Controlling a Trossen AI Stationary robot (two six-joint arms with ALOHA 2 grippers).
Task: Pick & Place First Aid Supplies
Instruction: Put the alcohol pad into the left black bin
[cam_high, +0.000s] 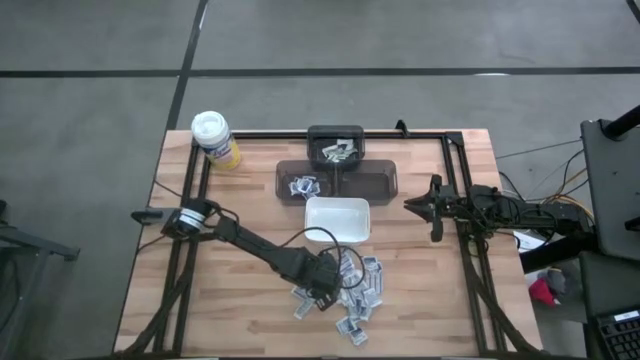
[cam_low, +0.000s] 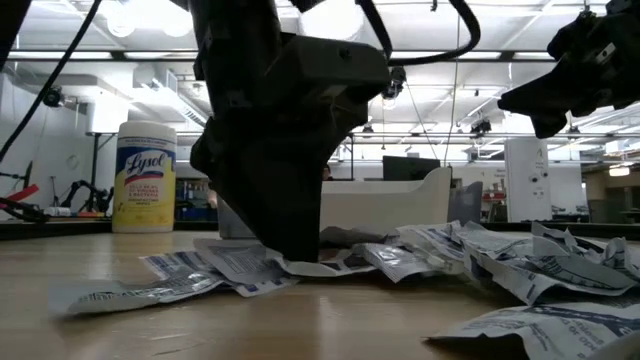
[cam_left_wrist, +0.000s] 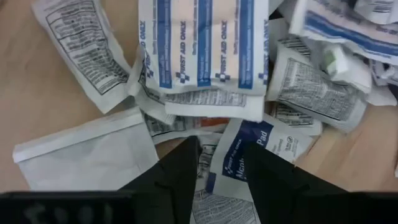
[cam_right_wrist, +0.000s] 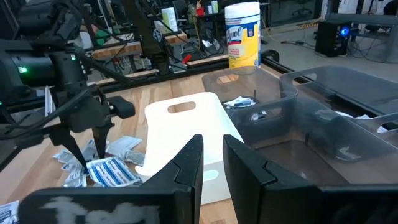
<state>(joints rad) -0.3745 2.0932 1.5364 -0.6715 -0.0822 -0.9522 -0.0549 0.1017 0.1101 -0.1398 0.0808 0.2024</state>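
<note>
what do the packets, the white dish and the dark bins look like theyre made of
Packets: seemingly paper or thin film, matte, creased, with printed text. White dish: likely hard plastic, smooth and opaque, with a moulded handle slot showing in the right wrist view. Dark bins: smoky translucent plastic, since contents show through the walls.

My left arm (cam_high: 250, 243): matte black, jointed, blocky links, thin black cable looping off its wrist. My right arm (cam_high: 470, 205): same black build, cable bundle trailing at base. Flat black angular fingers (cam_right_wrist: 186, 163) on wrist.
</note>
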